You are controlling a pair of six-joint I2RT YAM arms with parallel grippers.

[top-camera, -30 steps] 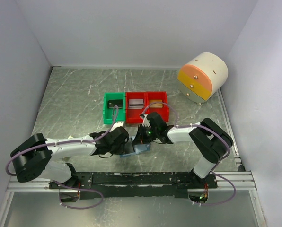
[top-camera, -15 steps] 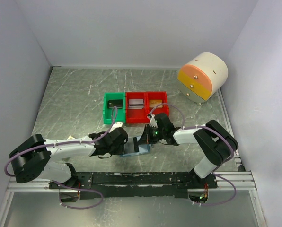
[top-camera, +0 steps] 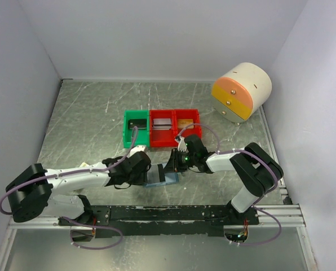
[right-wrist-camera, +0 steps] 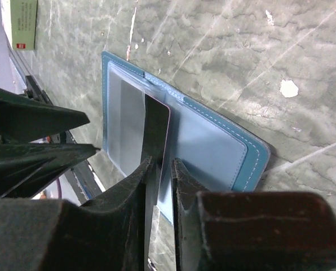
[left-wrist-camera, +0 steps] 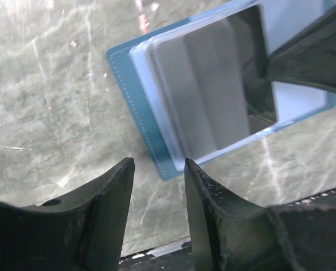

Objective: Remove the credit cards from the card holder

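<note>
The card holder [top-camera: 160, 179] lies open on the table between both grippers, slate-blue outside and light blue inside [right-wrist-camera: 213, 148]; it also shows in the left wrist view [left-wrist-camera: 151, 107]. My right gripper [right-wrist-camera: 159, 165] is slightly open at a dark grey credit card [right-wrist-camera: 155, 127], which lies nearly flat over the holder's middle with its far end still at the pockets. The card shows tilted in the left wrist view [left-wrist-camera: 213, 96]. My left gripper [left-wrist-camera: 157, 169] is open and empty, just off the holder's left edge, its fingers [right-wrist-camera: 44, 132] low above the table.
A green bin [top-camera: 136, 129] and two red bins [top-camera: 175, 127] stand just behind the grippers. A cream, orange and yellow drawer unit [top-camera: 241, 92] sits at the back right. A cream-and-red small box [right-wrist-camera: 20, 22] lies beyond the holder. A black rail [top-camera: 173, 213] runs along the near edge.
My right gripper has moved a little right and nearer, over the holder, then held still. My left arm has shifted slightly, with its gripper staying at the holder's left edge.
</note>
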